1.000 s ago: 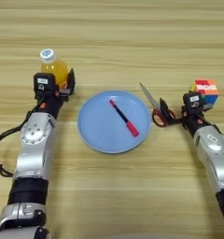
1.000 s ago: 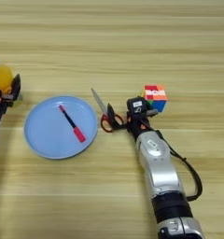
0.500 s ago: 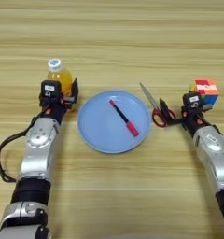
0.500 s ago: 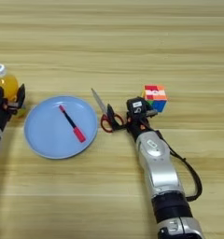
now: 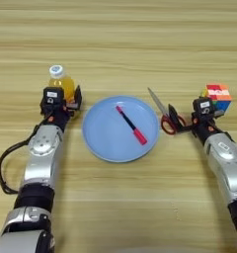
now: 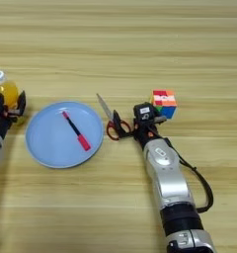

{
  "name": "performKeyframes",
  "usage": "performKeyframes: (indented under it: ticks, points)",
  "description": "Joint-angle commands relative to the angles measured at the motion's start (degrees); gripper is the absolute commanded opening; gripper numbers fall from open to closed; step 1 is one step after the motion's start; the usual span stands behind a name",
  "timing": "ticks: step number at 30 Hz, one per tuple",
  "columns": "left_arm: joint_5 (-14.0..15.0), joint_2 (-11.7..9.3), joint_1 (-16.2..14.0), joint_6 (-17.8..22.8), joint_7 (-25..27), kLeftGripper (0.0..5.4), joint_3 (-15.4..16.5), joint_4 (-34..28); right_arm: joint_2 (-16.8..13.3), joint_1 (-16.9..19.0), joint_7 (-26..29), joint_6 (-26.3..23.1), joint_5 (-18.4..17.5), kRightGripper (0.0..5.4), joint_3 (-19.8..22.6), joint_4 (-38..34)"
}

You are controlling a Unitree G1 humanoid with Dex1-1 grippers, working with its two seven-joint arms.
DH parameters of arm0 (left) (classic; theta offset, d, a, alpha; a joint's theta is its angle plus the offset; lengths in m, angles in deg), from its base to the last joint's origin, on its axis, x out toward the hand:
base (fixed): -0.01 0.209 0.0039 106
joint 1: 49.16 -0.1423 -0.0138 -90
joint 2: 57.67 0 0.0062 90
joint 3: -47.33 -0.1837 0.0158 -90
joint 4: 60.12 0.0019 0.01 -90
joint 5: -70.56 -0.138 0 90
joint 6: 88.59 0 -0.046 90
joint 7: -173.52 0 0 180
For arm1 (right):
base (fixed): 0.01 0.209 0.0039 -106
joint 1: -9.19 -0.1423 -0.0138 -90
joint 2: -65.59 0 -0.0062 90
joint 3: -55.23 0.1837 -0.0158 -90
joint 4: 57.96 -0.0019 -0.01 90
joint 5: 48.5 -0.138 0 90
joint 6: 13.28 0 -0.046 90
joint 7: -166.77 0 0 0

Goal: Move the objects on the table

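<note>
Your orange-juice bottle [image 5: 61, 85], smooth plastic with a white cap, now stands nearer the blue plate [image 5: 103, 143] than a second ago, left gripper [image 5: 66, 100] opening around it. Slim red-and-black pen [image 5: 132, 125] lies on the plate. Right gripper [image 5: 205, 114] sits between red-handled scissors [image 5: 167, 115] and puzzle cube [image 5: 218, 96]; its fingers are open.

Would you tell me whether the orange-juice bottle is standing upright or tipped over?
Upright: the orange-juice bottle stands on the table, its white cap on top, with the left pincer around its middle.
</note>
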Motion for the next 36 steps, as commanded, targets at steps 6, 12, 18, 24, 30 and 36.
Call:
performKeyframes:
  ticks: [6, 12, 18, 24, 30, 36]
  points:
    - [0.56, -0.15, 0.89, -0.88, -0.08, 4.67, 0.48, -0.63, -0.05, -0.70, 0.20, 0.52, 0.02, 5.40, -0.10, -0.16]
    - [0.76, -0.01, 0.65, -0.87, 0.18, 5.22, 0.44, -1.26, -0.08, -0.63, 0.22, 0.50, 0.03, 5.40, -0.10, -0.29]
    - [2.07, 0.55, 0.62, -2.03, 0.98, 5.37, 0.82, -3.61, -0.16, -0.52, 0.31, 0.49, 0.03, 5.40, -0.11, -0.39]
    - [3.80, 0.94, 0.61, -4.16, 1.77, 5.37, 1.10, -7.11, -0.20, -0.46, 0.36, 0.49, 0.04, 5.40, -0.14, -0.43]
    - [5.51, 1.20, -0.04, -6.04, 3.26, 5.37, 1.14, -10.99, -0.18, -0.36, 0.33, 0.49, 0.13, 5.40, -0.24, -0.46]
    - [6.21, 1.19, -1.51, -5.87, 3.90, 5.37, 0.92, -16.58, -0.12, -0.30, 0.32, 0.57, 0.21, 5.40, -0.37, -0.40]
